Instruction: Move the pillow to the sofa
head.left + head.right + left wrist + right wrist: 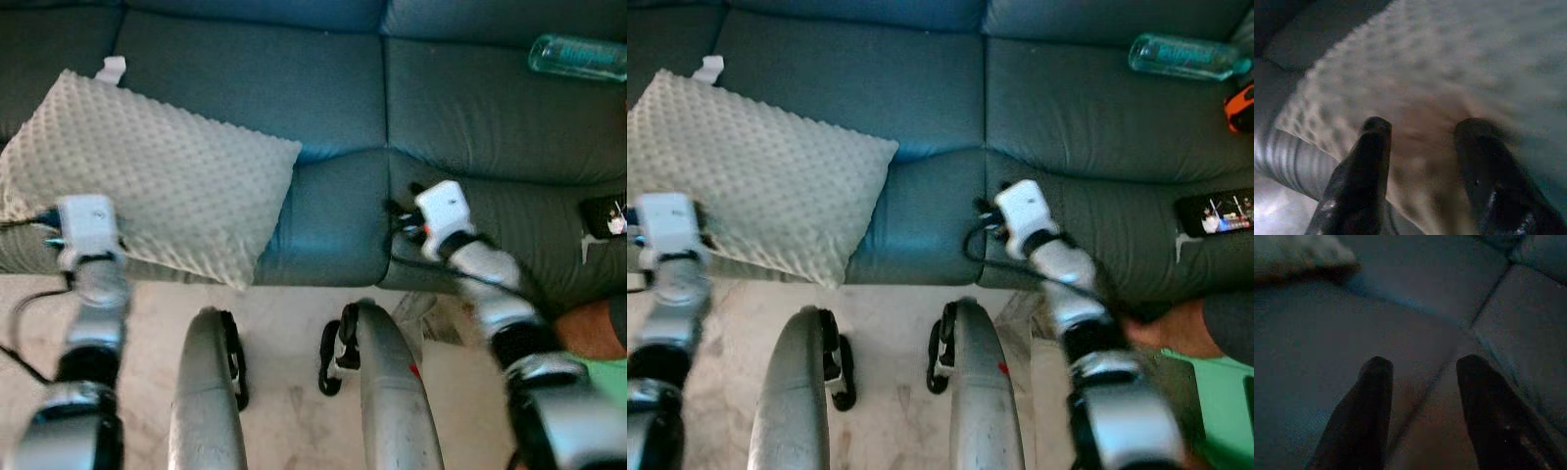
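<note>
A grey dimpled pillow (pixel 162 171) lies on the left seat of the dark teal sofa (pixel 323 88), with its front corner hanging over the seat edge. My left gripper (pixel 1420 127) is open at the pillow's front left edge, and the dotted fabric sits just beyond its fingertips. The left wrist housing (pixel 88 223) hides those fingers in the head views. My right gripper (pixel 1422 364) is open over the front of the middle seat, beside the seam between cushions. It holds nothing, and the pillow's corner (pixel 1308 254) lies off to its side.
A clear water bottle (pixel 578 56) lies on the rear of the right seat. A phone (pixel 1215 211) rests on the right seat, with an orange object (pixel 1240 108) above it. A person's arm (pixel 588 328) and something green (pixel 602 377) are at the lower right. My legs (pixel 206 392) stand on the pale floor.
</note>
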